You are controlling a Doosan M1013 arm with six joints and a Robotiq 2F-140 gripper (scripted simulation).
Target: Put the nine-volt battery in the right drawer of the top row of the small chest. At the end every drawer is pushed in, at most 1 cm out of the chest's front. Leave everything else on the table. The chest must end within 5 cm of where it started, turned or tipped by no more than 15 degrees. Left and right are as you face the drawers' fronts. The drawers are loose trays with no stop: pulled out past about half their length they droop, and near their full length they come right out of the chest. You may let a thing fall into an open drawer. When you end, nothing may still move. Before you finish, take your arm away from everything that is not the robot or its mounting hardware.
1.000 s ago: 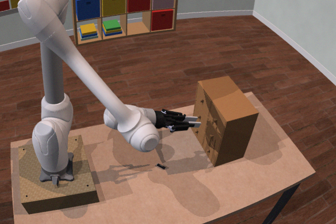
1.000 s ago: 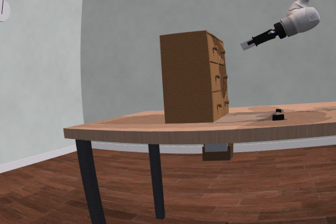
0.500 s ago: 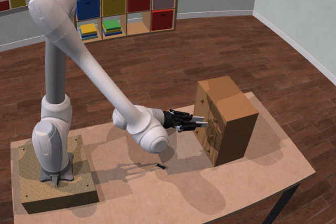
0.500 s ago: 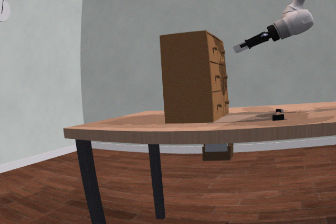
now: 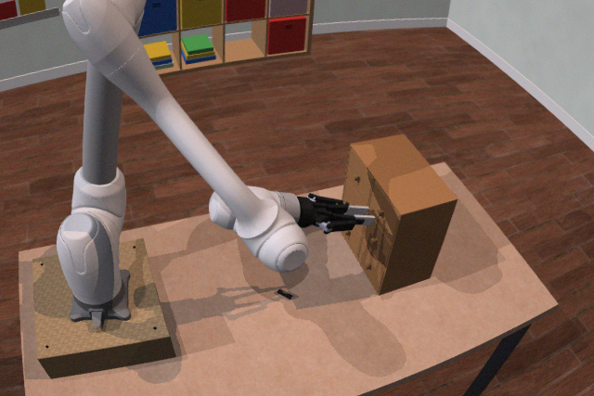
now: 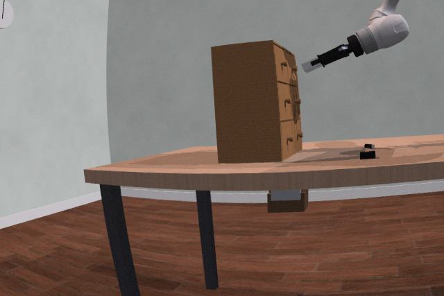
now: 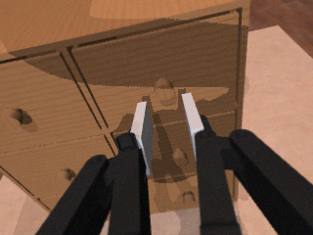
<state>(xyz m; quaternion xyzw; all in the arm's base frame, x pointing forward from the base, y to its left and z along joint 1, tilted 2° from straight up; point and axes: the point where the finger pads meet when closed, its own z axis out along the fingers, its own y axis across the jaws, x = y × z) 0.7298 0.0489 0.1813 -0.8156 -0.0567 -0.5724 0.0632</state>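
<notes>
The small wooden chest (image 5: 400, 211) stands on the table with three rows of two drawers, all pushed in. In the wrist view the top row's right drawer (image 7: 161, 64) fills the upper middle, and its knob (image 7: 163, 89) lies just beyond my fingertips. My gripper (image 7: 166, 112) is tilted down toward the chest, narrowed to a small gap, with nothing between the fingers. It sits a short way in front of the drawer fronts, as the side view shows (image 6: 308, 66). Two small dark things (image 6: 367, 154) (image 6: 369, 146) lie on the table in front of the chest. They are too small to tell which is the battery. One also shows in the overhead view (image 5: 285, 293).
The arm's base block (image 5: 96, 305) sits at the table's left end. My wrist (image 5: 268, 233) hangs over the table between the base and the chest. The table's edge runs close behind and to the right of the chest.
</notes>
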